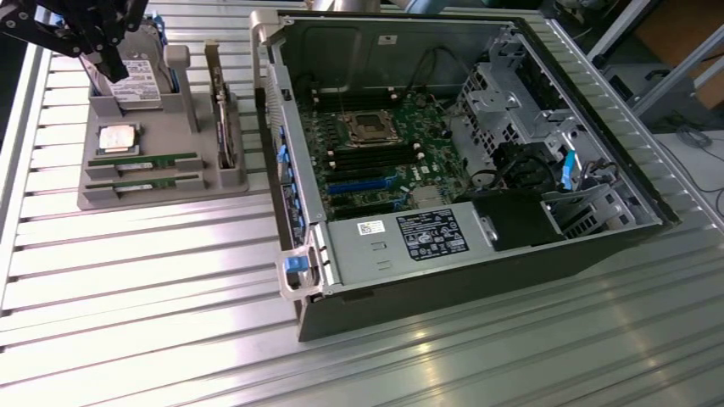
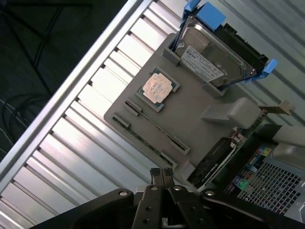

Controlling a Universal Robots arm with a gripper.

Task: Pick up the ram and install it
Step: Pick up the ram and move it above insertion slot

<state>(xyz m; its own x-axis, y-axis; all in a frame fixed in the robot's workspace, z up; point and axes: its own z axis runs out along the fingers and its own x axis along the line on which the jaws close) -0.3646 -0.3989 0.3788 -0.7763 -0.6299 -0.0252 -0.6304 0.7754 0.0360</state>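
Observation:
Two ram sticks (image 1: 144, 159) (image 1: 141, 181) stand on edge in the slots of a grey parts holder (image 1: 169, 197) at the exterior view's left. They are green with white labels. In the wrist view they appear edge-on as thin lines (image 2: 157, 126) (image 2: 143, 140). My gripper (image 1: 114, 72) hangs above the far end of the holder, over the hard drive, well above the ram. Its fingers (image 2: 162, 174) are pressed together and hold nothing.
The holder also carries a silver CPU (image 1: 118, 136), a hard drive (image 1: 142, 72) in a blue bracket (image 2: 209, 14), and a card (image 1: 223, 119) standing on edge. The open computer case (image 1: 453, 144) lies beside it, its black memory slots (image 1: 368, 157) visible on the motherboard.

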